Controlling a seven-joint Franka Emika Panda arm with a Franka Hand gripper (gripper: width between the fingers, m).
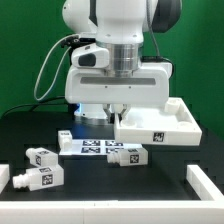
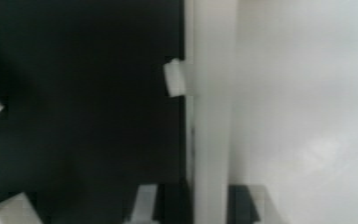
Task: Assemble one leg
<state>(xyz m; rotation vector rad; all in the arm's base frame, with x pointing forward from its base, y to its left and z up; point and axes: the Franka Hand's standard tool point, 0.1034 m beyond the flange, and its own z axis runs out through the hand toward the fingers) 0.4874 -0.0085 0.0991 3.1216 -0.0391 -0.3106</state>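
The arm (image 1: 115, 30) fills the upper centre, its gripper (image 1: 110, 108) low at the tray (image 1: 172, 128) mid-right. One leg (image 1: 41, 156) and another leg (image 1: 31, 180) lie lower left, and a third leg (image 1: 128, 156) lies centre beside the marker board (image 1: 88, 146).

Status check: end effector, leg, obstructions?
End effector low at edge of panel; grip unclear. Nearest leg lies loose by the marker board. Nothing seen blocking it.

Marker board (image 1: 98, 147) flat on black table (image 1: 110, 200), mid-scene. Just past its end toward the exterior view's right: large white rimmed panel (image 1: 170, 127). Well apart in front: white edge pieces, right (image 1: 206, 186) and left (image 1: 3, 180). Green backdrop (image 1: 25, 60) behind.
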